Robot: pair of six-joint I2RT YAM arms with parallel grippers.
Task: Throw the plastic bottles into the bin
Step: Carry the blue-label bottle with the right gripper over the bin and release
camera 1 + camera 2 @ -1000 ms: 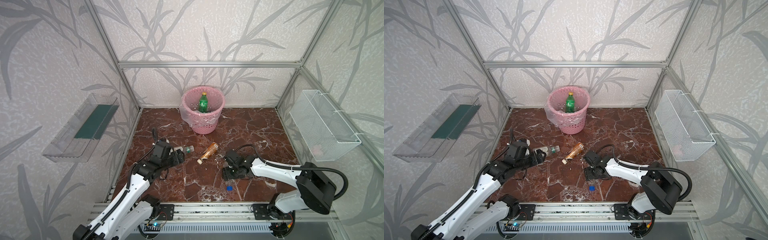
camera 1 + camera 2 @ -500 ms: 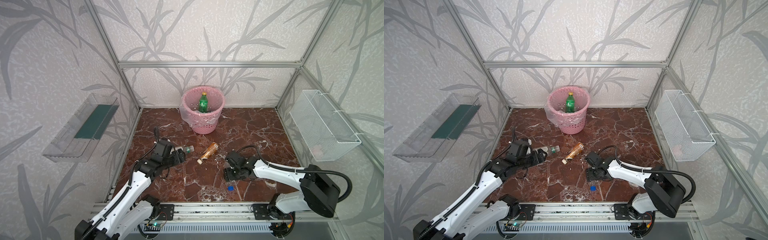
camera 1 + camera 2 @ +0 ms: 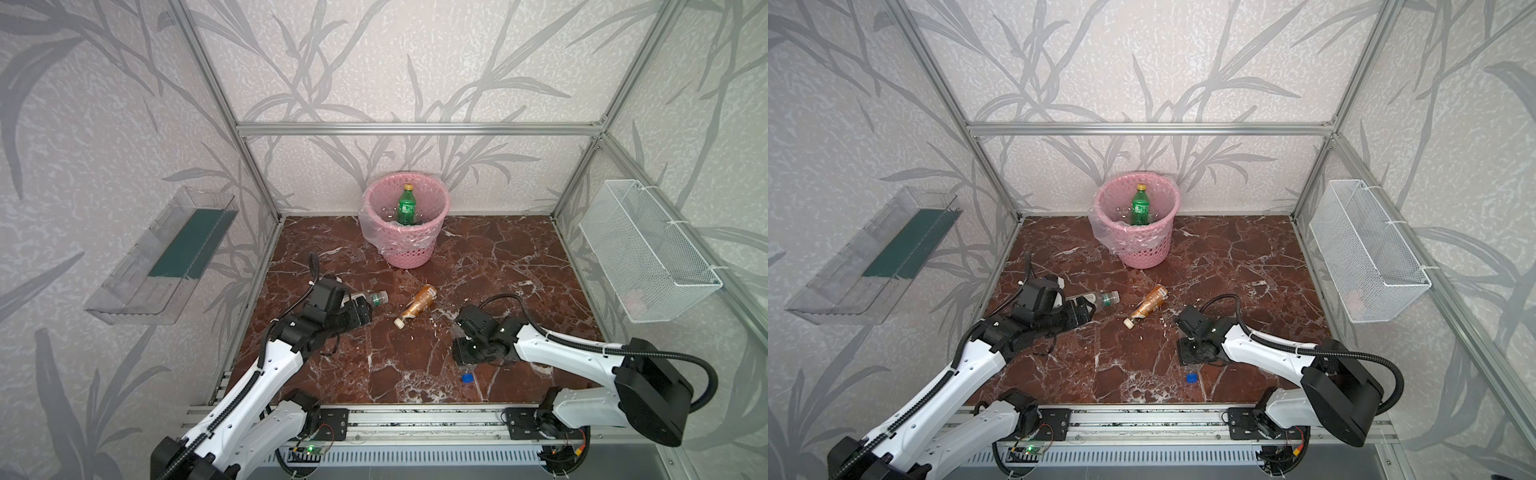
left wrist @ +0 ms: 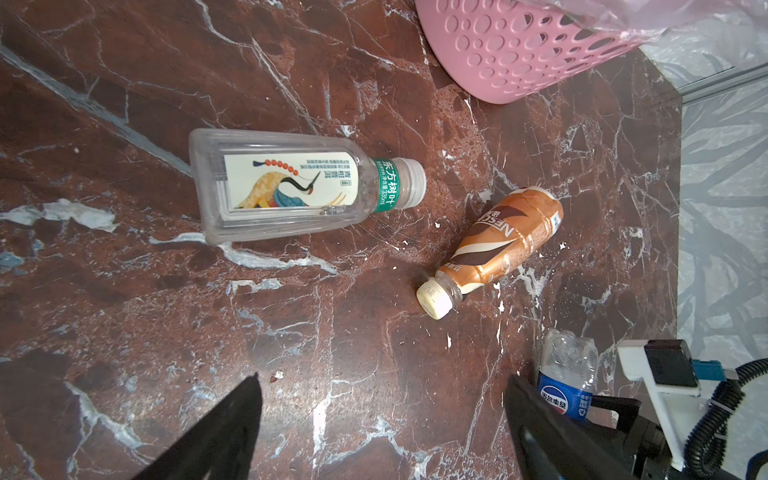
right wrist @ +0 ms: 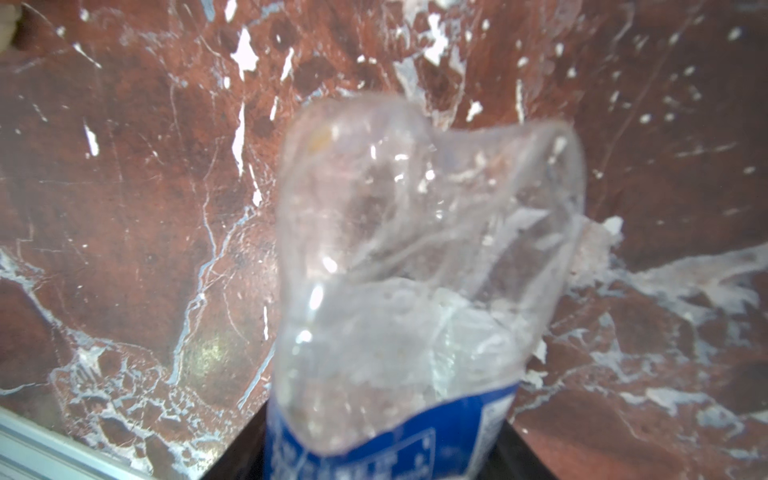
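Note:
The pink bin point(image 3: 405, 249) point(image 3: 1144, 251) stands at the back of the floor with a green bottle point(image 3: 406, 210) upright inside it. A clear white-labelled bottle point(image 3: 372, 298) point(image 4: 291, 187) and a brown bottle point(image 3: 417, 307) point(image 4: 507, 245) lie on the floor in front of the bin. My left gripper point(image 3: 361, 313) point(image 4: 382, 386) is open just short of the white-labelled bottle, with nothing between its fingers. My right gripper point(image 3: 467, 353) point(image 5: 384, 451) is closing on a crushed clear bottle with a blue label point(image 5: 415, 270) point(image 4: 567, 374), low over the floor.
A blue cap point(image 3: 468, 377) point(image 3: 1191, 377) sits on the neck of the blue-labelled bottle, near the front rail. A white wire basket point(image 3: 648, 253) hangs on the right wall and a clear tray point(image 3: 166, 257) on the left wall.
My right gripper's jaws have closed in on the blue-labelled bottle. The left arm has edged slightly towards the white-labelled bottle and its gripper has stayed open.

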